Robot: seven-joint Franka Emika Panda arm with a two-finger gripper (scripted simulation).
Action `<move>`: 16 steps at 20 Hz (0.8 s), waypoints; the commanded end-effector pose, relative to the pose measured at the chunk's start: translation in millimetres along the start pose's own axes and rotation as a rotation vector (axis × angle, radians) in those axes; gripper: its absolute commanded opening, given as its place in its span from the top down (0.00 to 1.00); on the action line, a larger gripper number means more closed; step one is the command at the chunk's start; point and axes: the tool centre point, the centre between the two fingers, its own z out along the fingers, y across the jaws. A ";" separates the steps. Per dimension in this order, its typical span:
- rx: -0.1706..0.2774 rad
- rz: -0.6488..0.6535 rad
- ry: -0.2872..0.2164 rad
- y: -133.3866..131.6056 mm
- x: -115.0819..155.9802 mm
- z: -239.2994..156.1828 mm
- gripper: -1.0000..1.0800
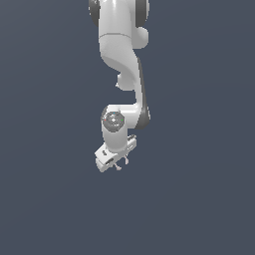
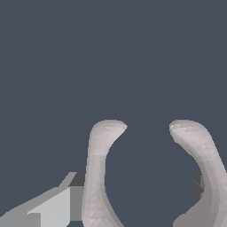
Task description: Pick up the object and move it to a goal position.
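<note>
The claw [image 1: 119, 164] hangs at the end of the white arm [image 1: 122, 55], tilted toward the exterior view's left, with the pale pinkish-white open ring [image 2: 150, 177] lodged at its tip. In the wrist view the ring fills the lower frame: two curved limbs rise and bend toward each other, leaving a gap between their blunt ends. A light grey finger [image 2: 53, 210] presses against the outer side of one limb, and a darker pad [image 2: 198, 186] shows just beside the other, so the claw appears clamped on the ring, holding it clear of the dark worktop [image 1: 50, 199]. In the exterior view the ring shows only as small pale prongs below the claw. It looks stiff and very light, far smaller than the claw, and its smooth rounded limbs probably give little flat surface to bear on, so it could twist or slip out. The safest hold seems to be across the closed back of the C, away from the open ends. No goal marker is visible.
</note>
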 end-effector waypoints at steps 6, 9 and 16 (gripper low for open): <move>0.000 0.000 0.000 0.2 0.4 0.3 1.00; 0.000 0.000 0.000 0.2 0.3 0.2 1.00; -0.024 0.018 0.020 -0.5 11.1 -16.3 1.00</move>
